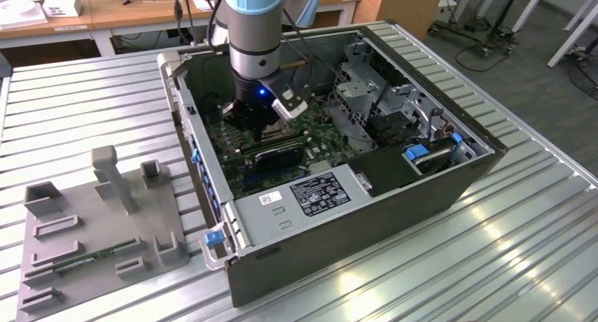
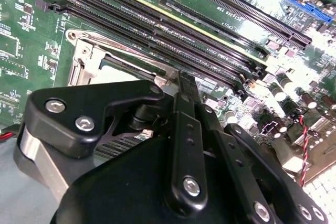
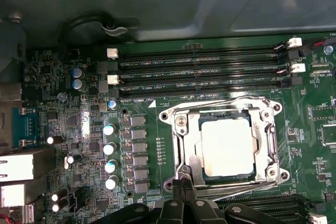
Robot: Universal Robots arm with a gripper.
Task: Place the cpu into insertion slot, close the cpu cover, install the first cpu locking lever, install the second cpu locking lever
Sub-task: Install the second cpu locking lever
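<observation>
Inside, one cpu (image 3: 227,146) seated, one cpu cover (image 3: 224,111) apparently closed, fingers (image 3: 181,188) touching

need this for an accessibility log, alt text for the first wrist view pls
A pale square cpu sits in the insertion slot on a green motherboard, with the silvery cpu cover framing it. The black gripper hangs at the socket's edge; long black memory slots run beside it.

Matt pale metal cpu (image 3: 227,145); shiny, seemingly steel cpu cover (image 3: 181,121).
</observation>
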